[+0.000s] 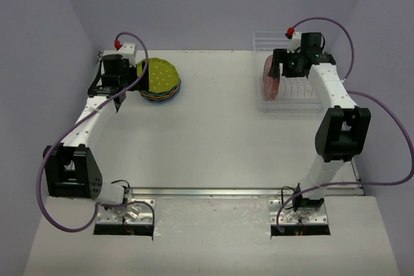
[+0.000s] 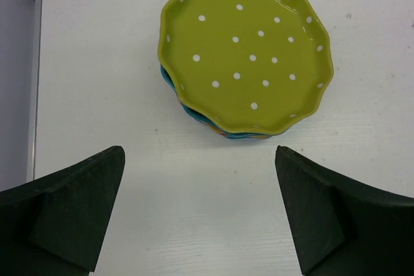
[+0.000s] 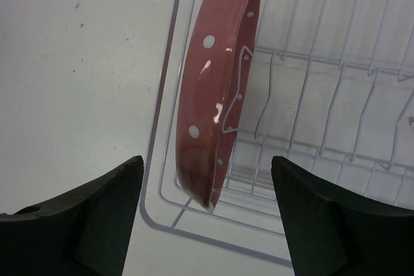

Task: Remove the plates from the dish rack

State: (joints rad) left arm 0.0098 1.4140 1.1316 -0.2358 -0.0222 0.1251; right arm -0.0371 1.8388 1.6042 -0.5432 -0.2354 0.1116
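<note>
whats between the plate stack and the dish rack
Only bare table lies between the plate stack and the dish rack, as seen in the top view.

This is a robot test lab: a left arm (image 1: 81, 127) and a right arm (image 1: 333, 88) bolted on metal plates (image 1: 145, 208) to a plain white table (image 1: 220, 134), boxed in by blank lilac walls (image 1: 213, 4), with purple cables (image 1: 41, 185) looping loose.

The pink plate (image 3: 206, 95) looked glazed and glossy, with bright glints, and the yellow-green plate (image 2: 249, 50) had a softer sheen. The dish rack (image 3: 323, 63) had thin white wires, seemingly coated metal, and the table (image 2: 97, 63) was matt white.
</note>
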